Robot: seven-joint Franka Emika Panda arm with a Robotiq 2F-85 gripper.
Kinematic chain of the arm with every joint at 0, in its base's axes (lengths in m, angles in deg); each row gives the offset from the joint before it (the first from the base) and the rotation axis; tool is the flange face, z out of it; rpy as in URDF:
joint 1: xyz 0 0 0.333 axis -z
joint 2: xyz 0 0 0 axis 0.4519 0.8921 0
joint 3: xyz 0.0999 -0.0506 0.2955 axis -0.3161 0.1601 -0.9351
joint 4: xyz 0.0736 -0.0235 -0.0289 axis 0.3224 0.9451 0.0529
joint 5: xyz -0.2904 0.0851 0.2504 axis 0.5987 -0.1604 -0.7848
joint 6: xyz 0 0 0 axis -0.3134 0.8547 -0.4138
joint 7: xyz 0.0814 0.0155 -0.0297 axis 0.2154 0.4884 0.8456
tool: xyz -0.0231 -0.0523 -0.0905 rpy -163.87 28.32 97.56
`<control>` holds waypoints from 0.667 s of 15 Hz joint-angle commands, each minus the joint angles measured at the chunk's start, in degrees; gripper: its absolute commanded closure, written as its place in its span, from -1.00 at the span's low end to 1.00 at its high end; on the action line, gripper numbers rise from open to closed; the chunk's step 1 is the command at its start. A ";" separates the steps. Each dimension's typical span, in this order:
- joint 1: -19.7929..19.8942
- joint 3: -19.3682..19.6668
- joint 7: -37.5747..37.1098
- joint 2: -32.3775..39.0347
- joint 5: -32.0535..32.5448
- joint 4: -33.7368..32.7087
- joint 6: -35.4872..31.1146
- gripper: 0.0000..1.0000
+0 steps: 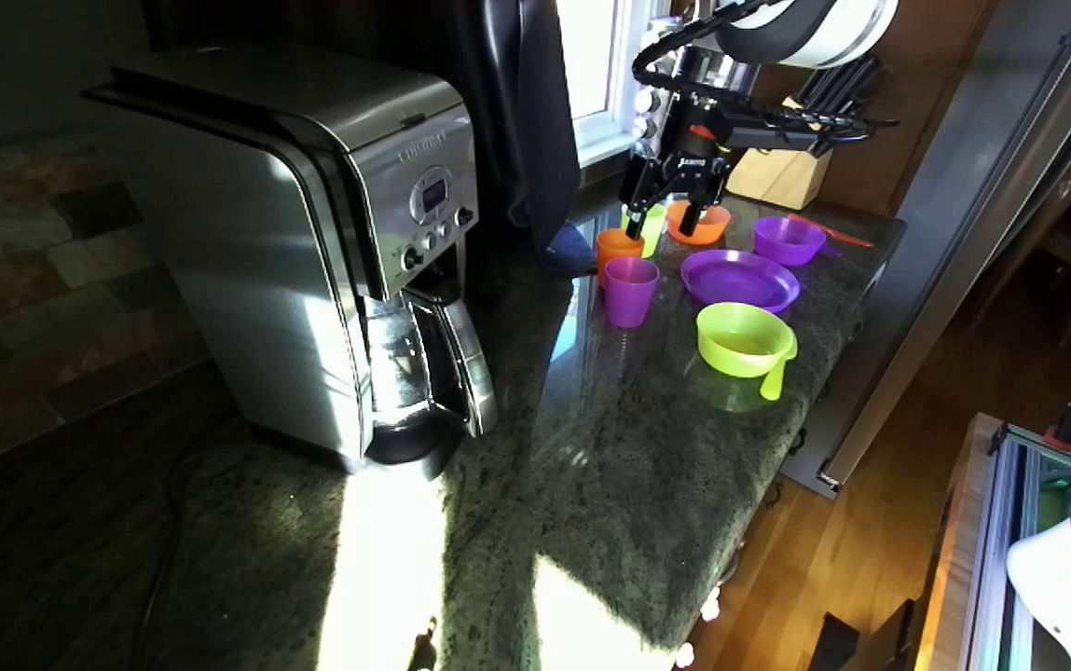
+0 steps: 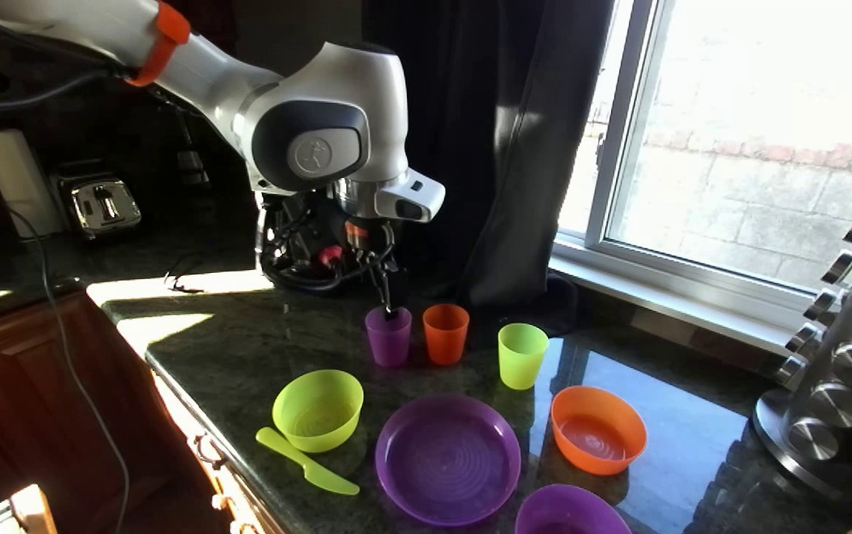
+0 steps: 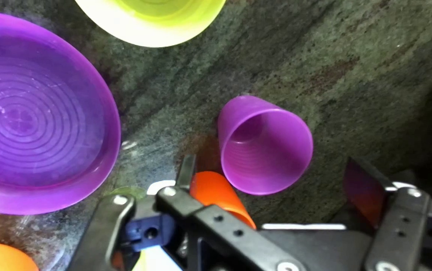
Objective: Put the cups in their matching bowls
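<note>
The purple cup (image 1: 630, 294) (image 2: 387, 343), the orange cup (image 1: 619, 247) (image 2: 446, 337) and the yellow-green cup (image 1: 654, 224) (image 2: 522, 357) stand upright in a row on the counter. My gripper (image 1: 662, 225) is open and empty above the cups. In the wrist view the purple cup (image 3: 268, 150) shows between the spread fingers (image 3: 269, 160), not touched; the orange cup (image 3: 217, 192) is partly hidden by a finger. The lime bowl (image 1: 742, 340) (image 2: 318, 411), orange bowl (image 1: 698, 224) (image 2: 598, 432) and purple bowl (image 1: 789, 242) (image 2: 572, 513) are empty.
A purple plate (image 1: 740, 280) (image 2: 448, 460) lies among the bowls. A lime knife (image 2: 307, 461) lies by the lime bowl. A coffee maker (image 1: 414, 214), a spice rack (image 2: 841, 363), a knife block (image 1: 780, 177) and a dark curtain (image 2: 500, 148) border the counter.
</note>
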 commanded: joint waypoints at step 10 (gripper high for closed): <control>1.42 1.21 -1.60 6.27 -1.10 -1.79 -1.04 -1.00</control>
